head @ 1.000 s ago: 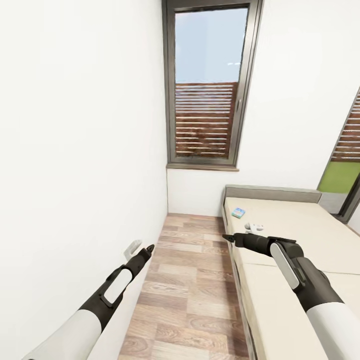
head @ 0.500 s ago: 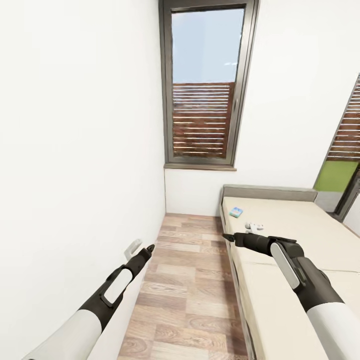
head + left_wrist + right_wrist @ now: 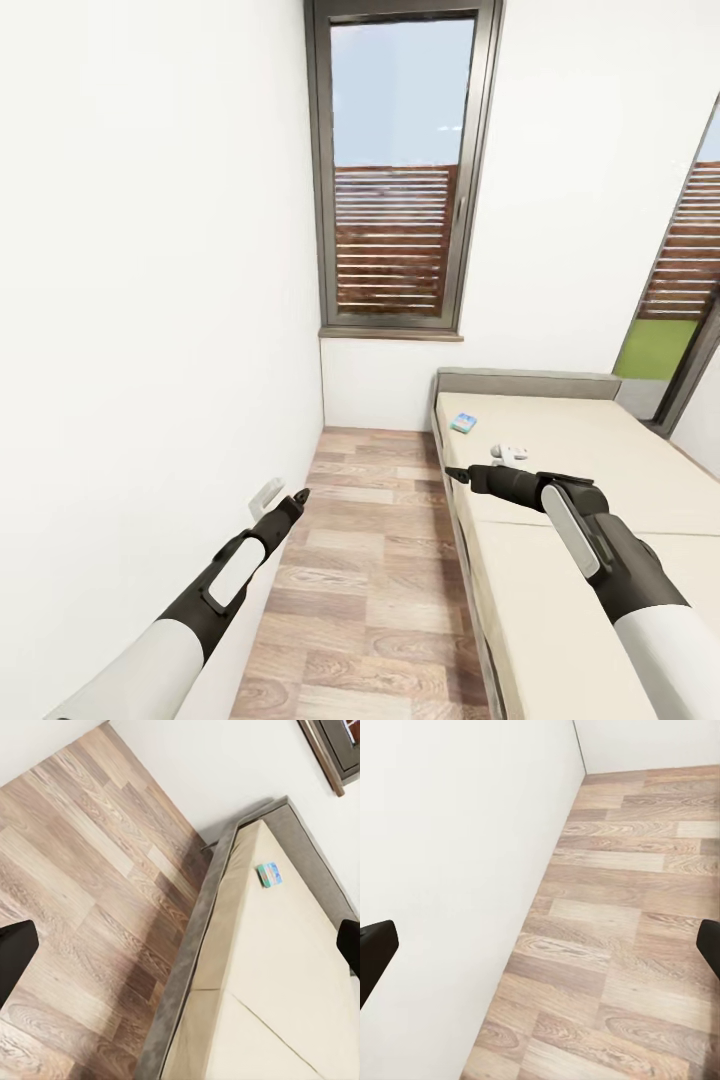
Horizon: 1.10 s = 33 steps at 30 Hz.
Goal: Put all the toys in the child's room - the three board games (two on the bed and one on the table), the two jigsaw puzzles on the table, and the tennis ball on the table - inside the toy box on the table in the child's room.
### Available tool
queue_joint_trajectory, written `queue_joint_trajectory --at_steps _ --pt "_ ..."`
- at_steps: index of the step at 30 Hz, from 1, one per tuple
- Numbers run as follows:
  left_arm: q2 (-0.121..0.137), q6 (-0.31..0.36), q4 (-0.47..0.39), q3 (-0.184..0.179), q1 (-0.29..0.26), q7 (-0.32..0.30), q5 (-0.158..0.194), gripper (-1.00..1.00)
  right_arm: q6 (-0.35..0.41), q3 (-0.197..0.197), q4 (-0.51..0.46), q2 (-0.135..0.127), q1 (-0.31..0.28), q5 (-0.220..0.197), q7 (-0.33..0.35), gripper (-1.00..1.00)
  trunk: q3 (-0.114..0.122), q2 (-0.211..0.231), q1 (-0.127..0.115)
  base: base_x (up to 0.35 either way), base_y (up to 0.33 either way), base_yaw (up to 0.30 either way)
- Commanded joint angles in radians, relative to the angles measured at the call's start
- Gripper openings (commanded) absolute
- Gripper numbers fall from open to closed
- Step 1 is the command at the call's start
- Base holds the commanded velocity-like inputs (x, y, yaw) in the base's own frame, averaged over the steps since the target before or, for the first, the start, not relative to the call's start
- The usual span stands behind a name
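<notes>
**Grippers empty, first board game ahead on the bed**

Both of your grippers are spread wide and carry nothing. In each wrist view the two dark fingertips sit at opposite edges of the picture with only floor, wall or bed between them. Your left gripper (image 3: 298, 497) hangs low beside the white wall (image 3: 150, 300); your right gripper (image 3: 455, 475) points across the near edge of the bed (image 3: 600, 470).

One board game (image 3: 463, 423) lies flat on the beige mattress near the headboard (image 3: 525, 383), on the side of the bed next to the wood-plank floor (image 3: 380, 560). It reads as a small, thin box with a blue and green face. The small white shape a little nearer to you is part of your right gripper, not an object on the mattress.

Expect the box to be light and stiff, probably with a smooth, slightly slippery surface. Lying flat on a soft mattress, it gives you little edge to pinch from above. Closing across its two shorter-spaced sides, or sliding a finger under one edge, looks the safer grip.

From the left wrist view the box (image 3: 270, 874) is only slightly longer than wide, and its long axis seems to run roughly crosswise to the bed frame's side rail. That is hard to confirm at this range.
</notes>
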Motion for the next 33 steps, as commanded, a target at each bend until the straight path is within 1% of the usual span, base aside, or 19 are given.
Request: queue_joint_trajectory --at_steps 1,11,22,33 --pt "0.001 0.002 -0.002 -0.003 -0.001 0.006 0.008 1.0 0.004 0.001 -0.001 -0.001 -0.001 0.0 0.002 1.0 -0.002 -0.002 0.001 0.0 0.0 -0.017" --pt "0.001 0.002 -0.002 -0.003 -0.001 0.006 0.008 1.0 0.004 0.001 -0.001 -0.001 -0.001 0.0 0.002 1.0 -0.002 -0.002 0.001 0.0 0.0 -0.025" --pt "0.001 0.002 -0.002 -0.003 -0.001 0.006 0.008 1.0 0.004 0.001 -0.002 -0.001 -0.001 0.0 0.002 1.0 -0.002 -0.002 0.001 0.0 0.0 -0.156" --pt "0.001 0.002 -0.002 -0.003 -0.001 0.005 0.008 1.0 0.004 0.003 -0.002 -0.001 -0.001 0.0 0.002 1.0 -0.002 -0.002 0.001 0.0 0.0 -0.045"
